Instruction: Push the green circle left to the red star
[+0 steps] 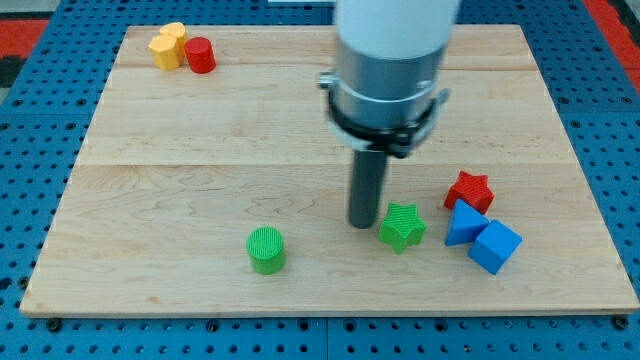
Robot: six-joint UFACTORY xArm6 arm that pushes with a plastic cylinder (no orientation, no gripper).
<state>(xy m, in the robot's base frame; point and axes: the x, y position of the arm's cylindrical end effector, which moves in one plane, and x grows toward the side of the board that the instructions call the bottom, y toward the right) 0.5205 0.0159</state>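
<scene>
The pale wooden board (300, 120) is lying on blue pegboard. My tip (363, 224) is moving bare, gripping nothing, just left of the green plastic star (402, 226). The red plastic star (469, 191) is sitting right of that landmark; the ribbed green circle (266, 249) is waiting well left. I judge 1 swing behind it is needed.

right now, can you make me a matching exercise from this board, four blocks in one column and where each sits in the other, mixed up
Things:
1. green circle
2. green star
3. red star
4. red cylinder

Places:
A. the view's top left, touching the yellow block
B. just right of my tip
C. alone near the view's bottom edge, left of my tip
D. the view's right, just above the blue blocks

Pairs: 1-C, 2-B, 3-D, 4-A
</scene>
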